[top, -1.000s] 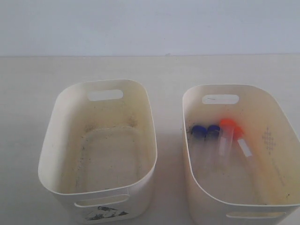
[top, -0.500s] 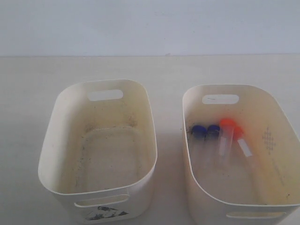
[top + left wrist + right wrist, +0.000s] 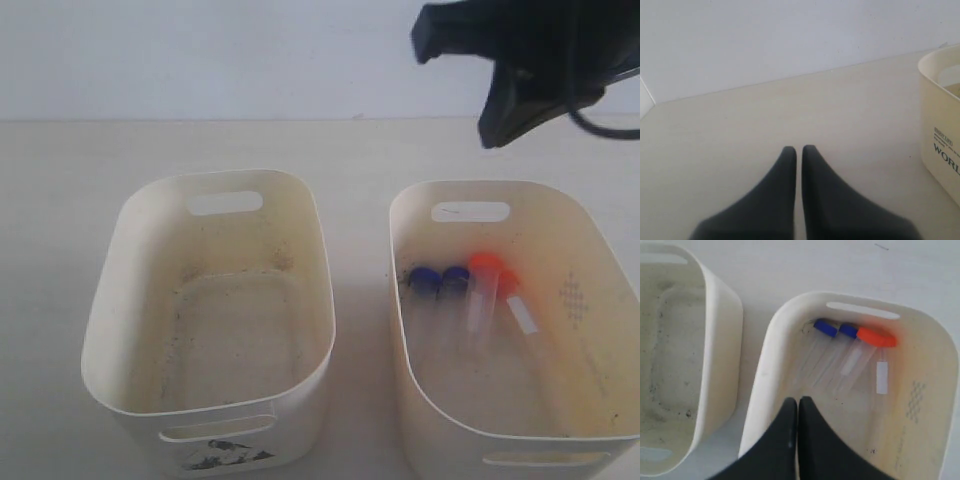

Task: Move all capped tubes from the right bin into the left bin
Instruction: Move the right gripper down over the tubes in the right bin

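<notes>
Several capped tubes lie side by side on the floor of the right bin (image 3: pixel 400 330), caps toward its far wall. Two have blue caps (image 3: pixel 425 280) (image 3: pixel 457 278) and two have orange-red caps (image 3: pixel 486 262) (image 3: pixel 510 282). The left bin (image 3: pixel 110 300) holds no tubes. My right arm (image 3: pixel 530 60) hangs dark above the right bin's far end. In the right wrist view my right gripper (image 3: pixel 798 401) is shut and empty, high over the right bin (image 3: pixel 765 370) and apart from the tubes (image 3: pixel 825 328). My left gripper (image 3: pixel 798 149) is shut and empty over bare table, beside the left bin's labelled wall (image 3: pixel 940 120).
Both bins stand on a pale table (image 3: pixel 360 200) with a strip of table between them. A light wall (image 3: pixel 200 50) rises behind. The left bin's floor shows dark specks (image 3: pixel 660 410).
My right arm has come into the exterior view at the top right, above the right bin. The tubes and both bins have not moved.
</notes>
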Robot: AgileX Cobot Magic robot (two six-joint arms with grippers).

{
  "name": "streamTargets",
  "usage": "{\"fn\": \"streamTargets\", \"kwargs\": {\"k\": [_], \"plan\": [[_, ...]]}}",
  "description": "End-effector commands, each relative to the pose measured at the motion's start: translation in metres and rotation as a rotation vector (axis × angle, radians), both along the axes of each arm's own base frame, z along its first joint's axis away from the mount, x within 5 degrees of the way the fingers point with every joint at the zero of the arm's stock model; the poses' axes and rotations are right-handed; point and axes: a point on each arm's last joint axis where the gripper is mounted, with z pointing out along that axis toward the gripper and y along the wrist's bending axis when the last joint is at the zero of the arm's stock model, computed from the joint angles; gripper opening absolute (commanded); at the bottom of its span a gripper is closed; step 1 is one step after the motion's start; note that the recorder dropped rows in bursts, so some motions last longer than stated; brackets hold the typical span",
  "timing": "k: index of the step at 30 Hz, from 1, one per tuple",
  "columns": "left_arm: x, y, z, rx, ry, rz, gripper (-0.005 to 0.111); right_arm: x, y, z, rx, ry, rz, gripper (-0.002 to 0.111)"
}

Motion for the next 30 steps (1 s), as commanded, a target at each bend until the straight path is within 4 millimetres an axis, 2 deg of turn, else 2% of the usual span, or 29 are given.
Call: {"fn": "streamTargets", "kwargs": {"k": [1, 7, 11, 15, 19, 22, 30], "plan": [[0.0, 0.0, 0.002, -0.017, -0.012, -0.001, 0.004, 0.013, 0.014, -0.019, -0.055, 0.048, 0.027, 0.0], [0.0, 0.0, 0.002, -0.017, -0.012, -0.001, 0.004, 0.024, 0.017, -0.036, -0.095, 0.088, 0.07, 0.0], [0.0, 0.0, 0.002, -0.017, -0.012, -0.001, 0.004, 0.026, 0.004, -0.046, -0.097, 0.128, 0.031, 0.0], [0.0, 0.0, 0.002, -0.017, -0.012, -0.001, 0.004, 0.023, -0.015, -0.072, -0.106, 0.232, -0.044, 0.0], [0.0, 0.0, 0.002, -0.017, -0.012, -0.001, 0.004, 0.013, -0.022, -0.099, -0.109, 0.335, -0.135, 0.0], [0.0, 0.0, 0.002, -0.017, -0.012, -0.001, 0.004, 0.015, -0.016, -0.113, -0.016, 0.286, -0.171, 0.0], [0.0, 0.0, 0.002, -0.017, -0.012, -0.001, 0.004, 0.015, -0.019, -0.129, 0.011, 0.251, -0.212, 0.0]]}}
